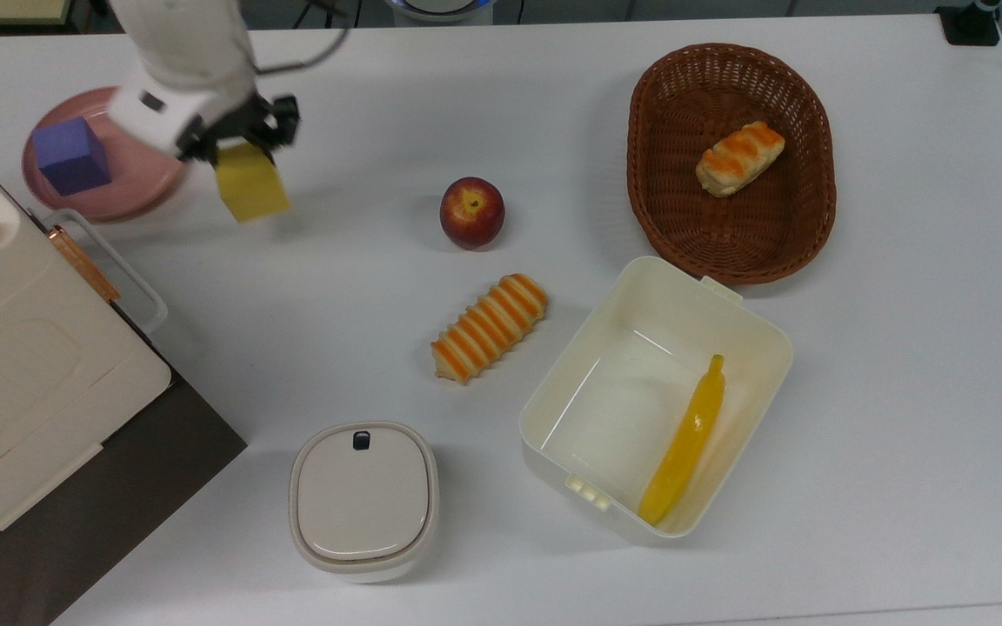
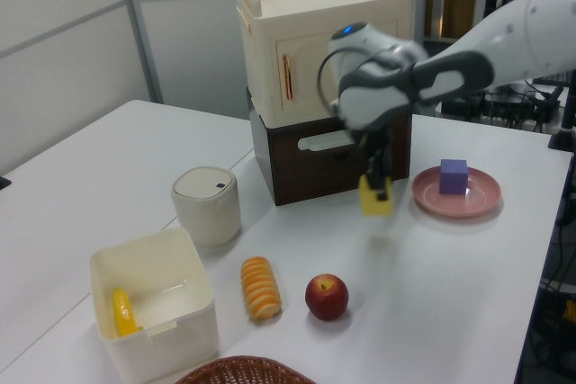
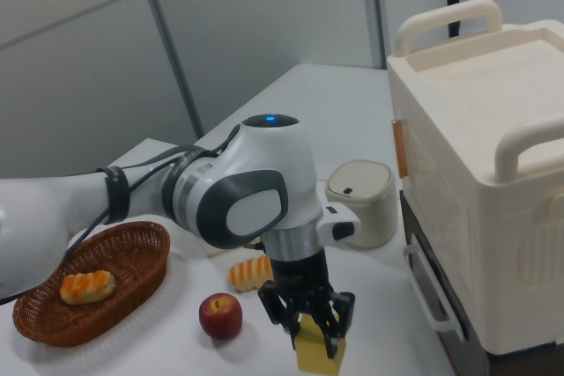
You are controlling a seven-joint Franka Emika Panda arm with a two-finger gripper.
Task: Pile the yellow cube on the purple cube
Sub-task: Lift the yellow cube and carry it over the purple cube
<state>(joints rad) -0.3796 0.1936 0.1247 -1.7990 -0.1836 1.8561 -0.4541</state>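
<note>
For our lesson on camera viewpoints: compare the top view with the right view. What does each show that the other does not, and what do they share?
Top view alone: the matte blue-violet cube on the pink round plate, and the glossy yellow banana inside the cream plastic box.

Right view alone: the curved handles on top of the cream cabinet.

Both: the gripper shut on the pale-yellow cube, the red apple, the brown wicker basket, and the lidded cream canister.
</note>
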